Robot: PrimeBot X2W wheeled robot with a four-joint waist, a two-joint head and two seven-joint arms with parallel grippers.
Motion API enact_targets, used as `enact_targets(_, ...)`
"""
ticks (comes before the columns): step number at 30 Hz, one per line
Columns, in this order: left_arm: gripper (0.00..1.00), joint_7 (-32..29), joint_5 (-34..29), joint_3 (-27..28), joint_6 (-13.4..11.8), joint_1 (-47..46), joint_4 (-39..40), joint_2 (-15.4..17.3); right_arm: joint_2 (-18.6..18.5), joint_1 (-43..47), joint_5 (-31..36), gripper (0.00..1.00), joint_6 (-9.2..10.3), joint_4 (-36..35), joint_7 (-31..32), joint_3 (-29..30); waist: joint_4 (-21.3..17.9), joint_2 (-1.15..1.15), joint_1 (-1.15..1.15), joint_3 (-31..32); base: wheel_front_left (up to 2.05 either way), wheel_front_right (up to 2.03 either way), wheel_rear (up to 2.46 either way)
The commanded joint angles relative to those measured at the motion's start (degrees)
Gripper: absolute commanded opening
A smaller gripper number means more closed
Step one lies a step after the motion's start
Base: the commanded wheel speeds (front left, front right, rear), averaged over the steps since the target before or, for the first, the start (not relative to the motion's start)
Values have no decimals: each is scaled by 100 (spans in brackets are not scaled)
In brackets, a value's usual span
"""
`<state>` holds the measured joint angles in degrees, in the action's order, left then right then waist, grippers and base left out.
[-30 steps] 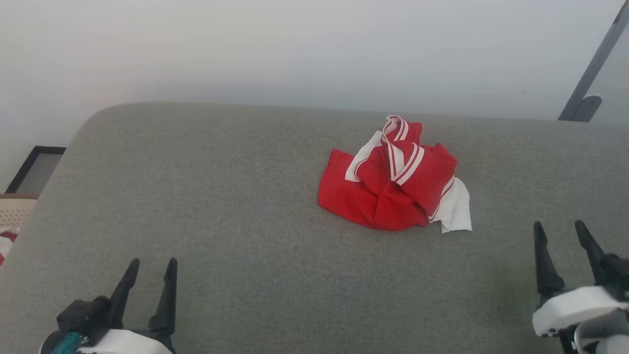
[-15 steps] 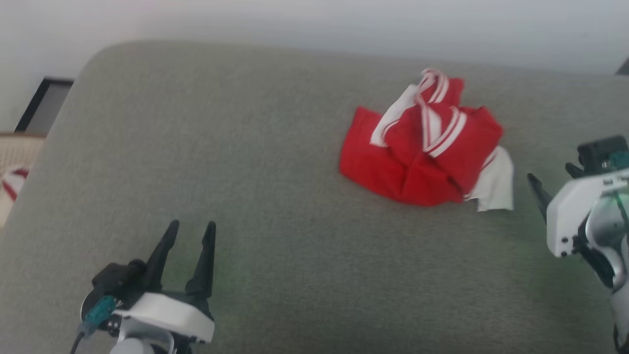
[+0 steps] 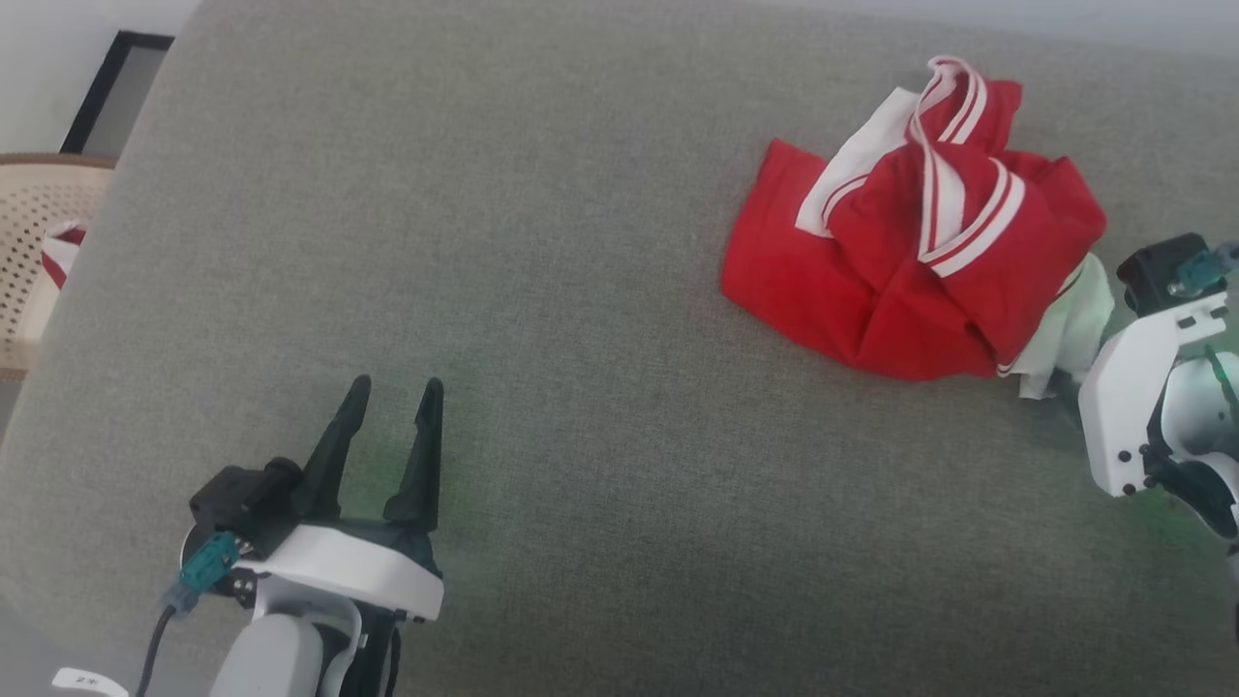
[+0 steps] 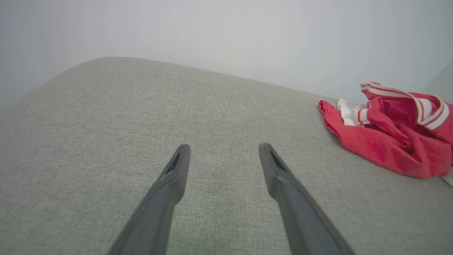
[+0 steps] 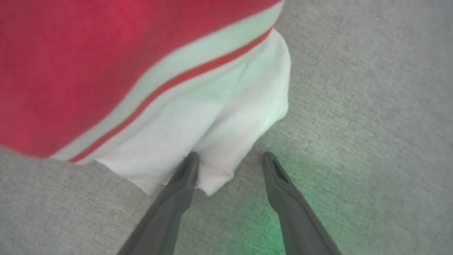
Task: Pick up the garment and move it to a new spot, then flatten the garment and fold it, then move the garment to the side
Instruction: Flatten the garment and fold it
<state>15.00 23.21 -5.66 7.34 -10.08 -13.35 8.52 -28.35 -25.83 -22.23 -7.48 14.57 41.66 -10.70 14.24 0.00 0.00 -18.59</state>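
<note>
The garment (image 3: 910, 252) is a crumpled red heap with white sleeves and red-and-white striped trim, lying at the far right of the grey padded surface (image 3: 581, 319). In the left wrist view the garment (image 4: 393, 141) lies well to the right of the fingers. My left gripper (image 3: 397, 383) hovers open and empty at the near left, far from it. In the right wrist view my right gripper (image 5: 230, 156) is open, its fingers straddling the corner of the white sleeve (image 5: 219, 141). Its white wrist housing (image 3: 1133, 387) sits beside the garment's right edge.
A woven basket (image 3: 29, 242) holding something red and white stands off the surface's left edge, with a dark-framed panel (image 3: 116, 82) behind it. A pale wall (image 4: 226, 32) rises behind the far edge. Bare grey surface stretches between the two grippers.
The head camera has tilted down and shifted. My right gripper has swung from the near right up to the garment's white sleeve, with its fingers now around the sleeve corner. The left gripper stays open.
</note>
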Motion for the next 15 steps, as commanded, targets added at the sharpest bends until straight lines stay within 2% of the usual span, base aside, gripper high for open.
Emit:
enact_targets(1,100,26,16,-5,16,-85,-18,3,72,120,-9,0,-3,124,106,-93,7,0,0,-44,0,0,0)
enact_targets(7,100,26,29,65,16,-179,-14,25,0,64,138,0,10,49,52,325,-152,0,0,-108,0,0,0)
enact_targets(15,100,26,24,41,16,-296,66,128,-77,210,463,0,2,-172,-257,1799,-419,0,0,-246,0,0,0)
